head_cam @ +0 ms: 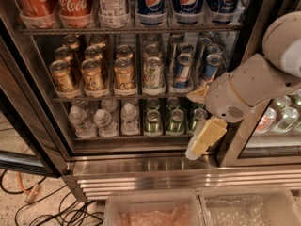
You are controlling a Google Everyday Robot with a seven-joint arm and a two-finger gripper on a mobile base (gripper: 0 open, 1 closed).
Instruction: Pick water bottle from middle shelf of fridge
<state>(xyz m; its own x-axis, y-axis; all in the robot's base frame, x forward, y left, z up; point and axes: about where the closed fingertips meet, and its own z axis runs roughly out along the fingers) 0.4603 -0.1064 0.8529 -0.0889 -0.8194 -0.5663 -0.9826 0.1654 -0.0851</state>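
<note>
On the thin grey wire bottom shelf (117, 136) of the steel-framed drinks fridge (141, 166), the small clear white-capped water bottle (129, 119) stands untouched among its twins, just left of the green cans (164, 121). Further right, the cream pincer (193, 126) hangs spread open and empty in front of those cans; reach, grip and withdrawal all seem left to do
</note>
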